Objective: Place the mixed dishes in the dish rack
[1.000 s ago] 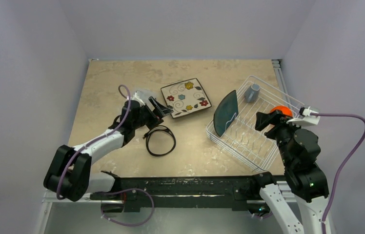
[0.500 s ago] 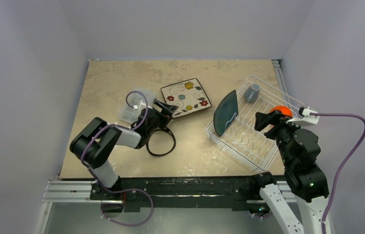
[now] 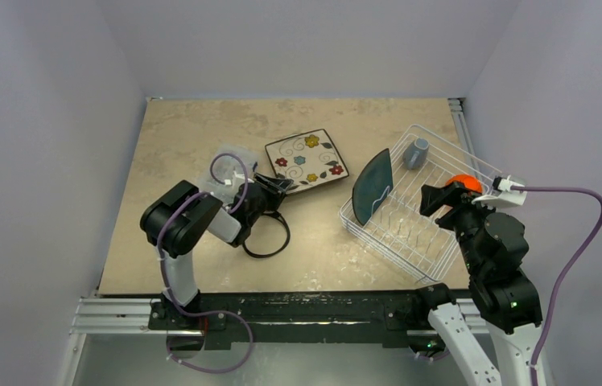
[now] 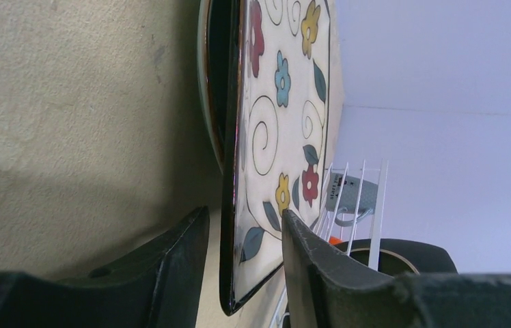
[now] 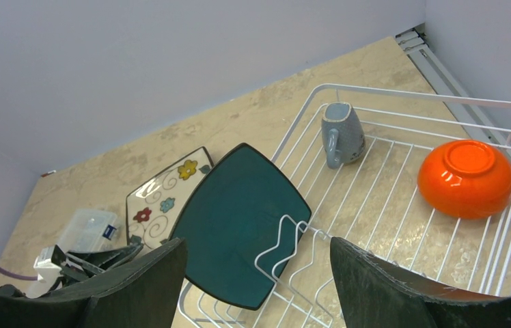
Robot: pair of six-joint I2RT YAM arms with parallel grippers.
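Note:
The dark-rimmed patterned plate [image 3: 307,161] lies mid-table, with a pale mint rim [image 4: 203,102] showing under it. My left gripper [image 3: 278,186] straddles its near corner [image 4: 236,273]. One finger [image 4: 307,260] rests on the flowered face; the other [image 4: 177,253] stands a little off the underside. The white dish rack [image 3: 443,241] holds the grey-blue mug [image 5: 341,133], the orange bowl [image 5: 466,176] and the dark teal plate [image 5: 239,219], which leans at its left end. My right gripper [image 5: 258,242] hangs open above the rack with nothing between its fingers.
A clear plastic box [image 3: 221,173] sits just left of the left gripper. A black coiled cable [image 3: 265,233] lies on the table below that gripper. Walls close in the table on three sides, and a metal rail [image 5: 420,48] runs along the right edge.
The left arm has folded in while its gripper slid onto the patterned plate's near corner, its jaws narrowing around the rim. The right arm has not moved.

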